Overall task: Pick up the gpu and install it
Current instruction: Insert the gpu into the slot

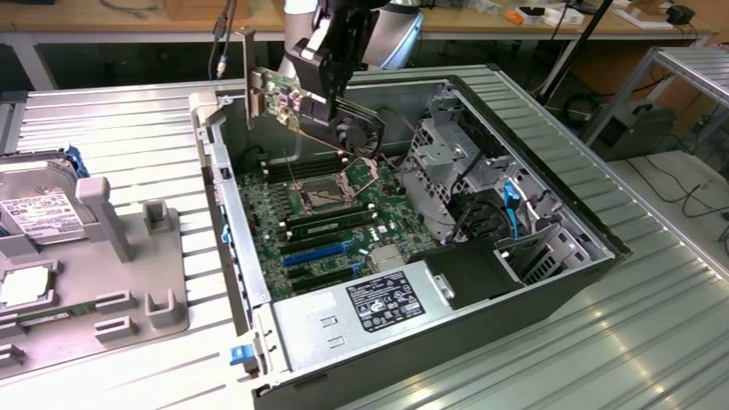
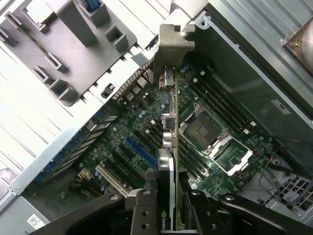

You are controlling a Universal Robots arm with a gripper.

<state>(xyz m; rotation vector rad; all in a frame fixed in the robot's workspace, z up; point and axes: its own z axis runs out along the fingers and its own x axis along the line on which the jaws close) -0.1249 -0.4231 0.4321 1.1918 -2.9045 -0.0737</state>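
Jaws partway closed, gripping the gpu (image 1: 277, 92), which hangs on edge just beneath them over the open computer case (image 1: 535, 179). The motherboard's blue slot (image 1: 324, 254) lies lower, off to one side, apart.

Green gpu (image 1: 282, 101) with black cooler (image 1: 360, 128) and silver bracket (image 1: 247, 77); green motherboard (image 1: 341, 224) with a blue slot (image 1: 321, 252); grey case (image 1: 547, 162); grey tray (image 1: 114, 248); blue cables (image 1: 510, 213); ribbed silver table (image 1: 672, 342).

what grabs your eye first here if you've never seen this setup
The claw holds the gpu on edge in the air above the open computer case, over the green motherboard. At the exterior view's left, a hard drive sits in a grey fixture.
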